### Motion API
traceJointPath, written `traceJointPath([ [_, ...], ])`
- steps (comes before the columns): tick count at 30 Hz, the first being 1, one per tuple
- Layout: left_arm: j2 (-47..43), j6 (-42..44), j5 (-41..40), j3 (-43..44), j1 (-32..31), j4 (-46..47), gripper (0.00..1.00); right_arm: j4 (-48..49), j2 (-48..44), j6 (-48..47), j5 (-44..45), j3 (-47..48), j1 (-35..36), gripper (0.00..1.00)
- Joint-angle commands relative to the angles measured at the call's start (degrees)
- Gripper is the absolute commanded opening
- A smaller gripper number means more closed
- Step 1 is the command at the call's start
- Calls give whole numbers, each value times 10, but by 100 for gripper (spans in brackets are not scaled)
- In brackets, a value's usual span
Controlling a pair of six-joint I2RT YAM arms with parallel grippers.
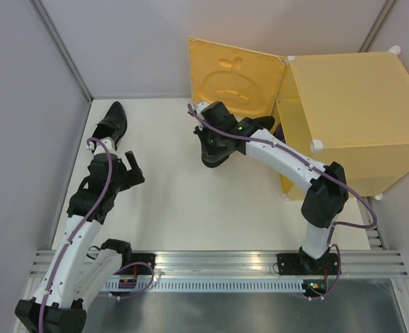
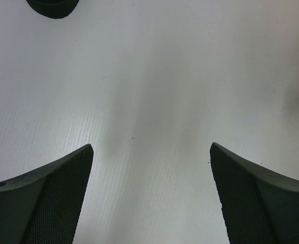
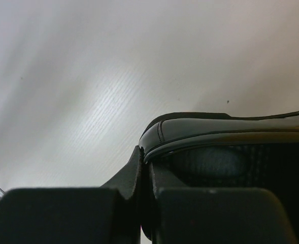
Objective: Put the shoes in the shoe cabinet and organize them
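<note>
Looking first at the glossy black shoe [image 3: 220,127] [image 1: 216,161]: your right jaws are clamped together on its rim, near the middle of the desk [image 1: 176,208] and just in front of the cabinet door [image 1: 235,73]. Whether the shoe rests on the desk or hangs clear of it, you cannot tell. The door stands swung open to the left, its embossed face turned toward the arms. The yellow-orange shoe cabinet [image 1: 350,104] fills the far right corner, with your right arm [image 1: 280,156] reaching across its front. A second black shoe [image 1: 112,123] lies at the far left of the desk, well apart from the cabinet, toe pointing away from the arms. Your left arm [image 1: 86,208] stops just short of it. Your left jaws stand wide apart over bare desk, holding nothing.
</note>
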Motion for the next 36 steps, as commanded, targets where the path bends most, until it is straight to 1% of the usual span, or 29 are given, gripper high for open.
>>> traceJointPath([
  [1,1,22,-12,-4,1,18,98,-13,-71,-29,3,68,-19,1],
  [2,2,21,-12,-4,1,18,98,-15,-74,-28,-20,73,-29,1],
  [4,1,22,-13,-4,1,18,98,-16,-82,-29,-30,81,-43,1],
  [10,5,22,-11,-5,1,18,98,-11,-87,-43,-61,89,-135,1],
  [11,6,23,-11,-5,1,18,98,-13,-80,-49,-68,91,-158,0],
  [13,7,23,-11,-4,1,18,98,-14,-72,-55,-79,101,-179,1],
  [16,7,23,-11,-5,1,18,98,-13,-54,-63,-78,112,-227,1],
  [20,11,23,-8,-5,1,19,97,-17,-31,-66,-77,148,-264,1],
  [23,14,23,-6,-3,1,18,97,-27,-16,-65,-59,175,-278,1],
  [24,13,23,-5,-4,1,18,97,-33,-10,-86,-52,182,-278,1],
  [31,17,23,-3,-5,1,19,97,-40,-1,-117,29,194,-281,3],
  [34,18,24,-2,-4,1,18,97,-40,1,-125,60,194,-282,6],
  [35,19,24,-2,-5,1,19,97,-39,2,-129,67,194,-282,9],
  [36,20,25,-1,-5,1,19,97,-36,2,-131,74,193,-282,10],
])
